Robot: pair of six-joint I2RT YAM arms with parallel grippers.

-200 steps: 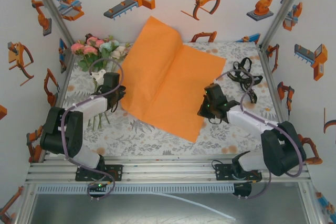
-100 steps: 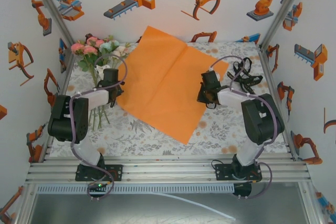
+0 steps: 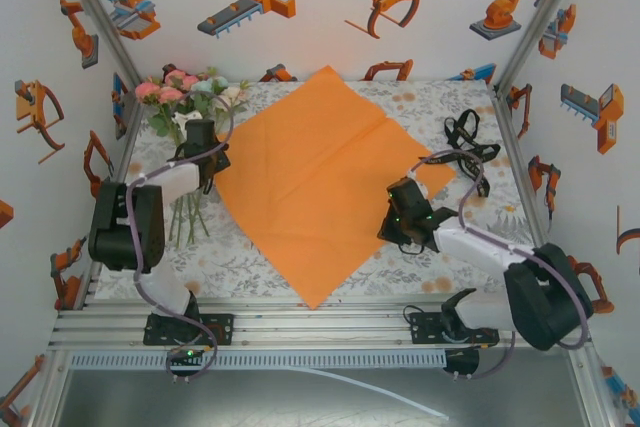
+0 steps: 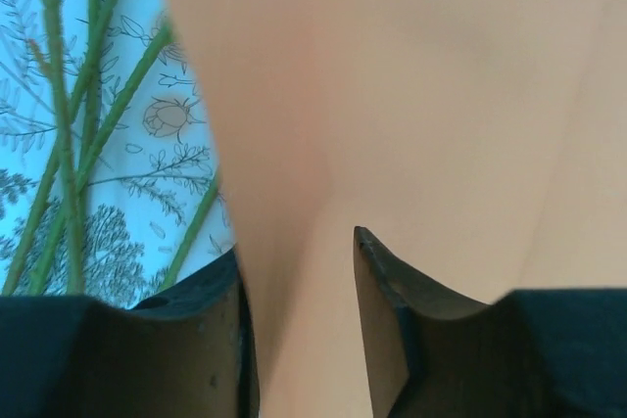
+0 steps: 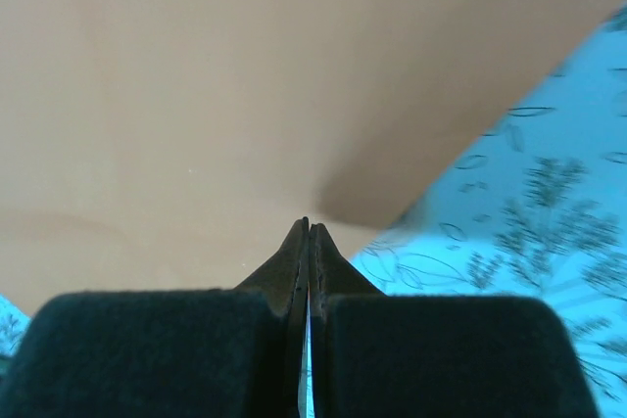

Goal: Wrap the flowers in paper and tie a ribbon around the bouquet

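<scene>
The orange paper (image 3: 320,172) lies spread as a diamond on the table. My left gripper (image 3: 208,169) is at its left corner. In the left wrist view that gripper (image 4: 299,276) is open and a fold of paper (image 4: 392,95) runs loose between the fingers (image 4: 377,320). The flowers (image 3: 190,92) lie at the back left, their green stems (image 4: 59,115) just left of the paper's corner. My right gripper (image 3: 392,219) is at the paper's right edge. The right wrist view shows that gripper (image 5: 310,229) shut on the edge of the paper (image 5: 245,75). The black ribbon (image 3: 463,142) lies in a heap at the right.
A floral tablecloth (image 3: 260,257) covers the table, and printed walls (image 3: 600,97) close in the left, back and right sides. Both arm bases sit on the metal rail (image 3: 320,322) at the near edge. Bare cloth (image 5: 549,212) shows right of the right gripper.
The paper, earlier lifted and folded at the back, now lies flat and nearer. The left gripper has opened. The right gripper has moved toward the near edge, still shut.
</scene>
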